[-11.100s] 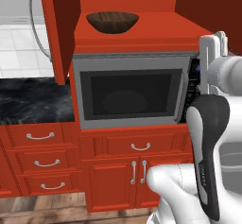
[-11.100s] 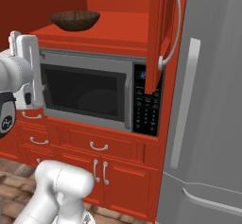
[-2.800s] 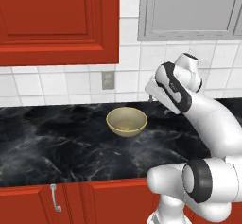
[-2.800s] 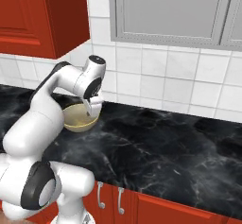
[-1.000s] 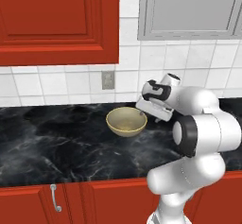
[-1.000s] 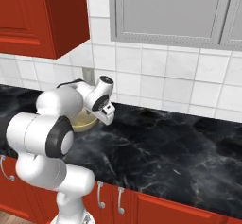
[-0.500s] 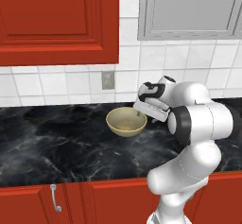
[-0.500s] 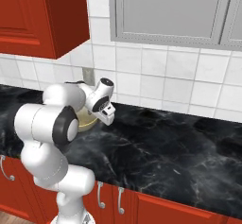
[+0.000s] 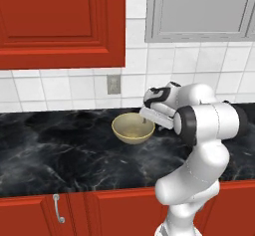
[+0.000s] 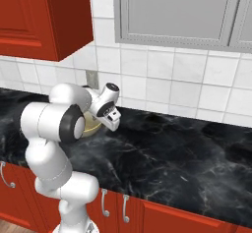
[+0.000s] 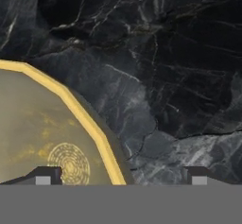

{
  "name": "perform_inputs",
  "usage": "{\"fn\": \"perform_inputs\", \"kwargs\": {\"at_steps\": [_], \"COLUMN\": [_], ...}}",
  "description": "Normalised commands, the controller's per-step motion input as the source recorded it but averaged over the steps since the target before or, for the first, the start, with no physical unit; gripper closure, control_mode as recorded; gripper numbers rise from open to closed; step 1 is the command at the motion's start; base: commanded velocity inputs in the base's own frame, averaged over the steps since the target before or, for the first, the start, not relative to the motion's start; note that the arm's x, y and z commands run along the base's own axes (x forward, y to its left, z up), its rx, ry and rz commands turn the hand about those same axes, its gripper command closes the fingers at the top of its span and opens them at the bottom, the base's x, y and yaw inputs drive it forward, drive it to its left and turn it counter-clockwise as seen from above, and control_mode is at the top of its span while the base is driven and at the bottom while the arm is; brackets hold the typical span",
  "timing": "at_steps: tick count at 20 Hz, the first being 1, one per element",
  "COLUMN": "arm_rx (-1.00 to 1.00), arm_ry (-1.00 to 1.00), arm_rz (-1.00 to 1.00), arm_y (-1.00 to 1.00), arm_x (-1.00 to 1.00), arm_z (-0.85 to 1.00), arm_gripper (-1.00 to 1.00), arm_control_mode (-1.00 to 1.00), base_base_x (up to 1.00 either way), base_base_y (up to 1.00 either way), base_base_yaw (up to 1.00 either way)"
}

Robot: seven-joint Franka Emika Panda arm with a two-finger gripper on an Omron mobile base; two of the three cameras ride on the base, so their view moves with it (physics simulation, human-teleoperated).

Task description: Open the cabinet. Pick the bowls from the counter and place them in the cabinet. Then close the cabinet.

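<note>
The yellow bowl [image 9: 133,128] sits on the black worktop [image 9: 60,155]. The tool [image 11: 120,176] is spread wide, one finger inside the bowl and one outside, so it can pinch the rim.

Beige bowl [image 9: 132,128] on black counter [image 9: 60,150]

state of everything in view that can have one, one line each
pale beige-yellow glazed bowl: upright on the counter, empty, not gripped
gripper: open, one fingertip over the bowl's inside, the other outside its rim
red wooden wall cabinet: the door in view is shut
grey-doored wall cabinet: shut
black marble-look counter: carries the bowl
red lower cabinet doors: shut
</note>
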Motion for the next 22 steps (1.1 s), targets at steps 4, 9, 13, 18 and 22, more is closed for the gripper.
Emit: {"fn": "perform_inputs", "kwargs": {"at_steps": [4, 9, 13, 18, 22], "arm_rx": [0.0, 0.0, 0.0, 0.0, 0.0], "arm_ry": [-0.04, -0.01, -0.01, -0.01, 0.01], "arm_rz": [0.0, 0.0, 0.0, 0.0, -0.04], "arm_y": [0.13, 0.25, 0.2, 0.09, -0.2], "arm_x": [-0.01, -0.04, -0.02, -0.05, -0.1], "arm_z": [-0.15, -0.17, -0.17, -0.17, 0.04], "arm_gripper": [1.0, 1.0, 1.0, 1.0, 1.0], "arm_control_mode": [-1.0, -1.0, -1.0, -1.0, -1.0], "base_base_x": [0.0, 0.0, 0.0, 0.0, 0.0], "base_base_y": [0.0, 0.0, 0.0, 0.0, 0.0], "base_base_yaw": [0.0, 0.0, 0.0, 0.0, 0.0]}}
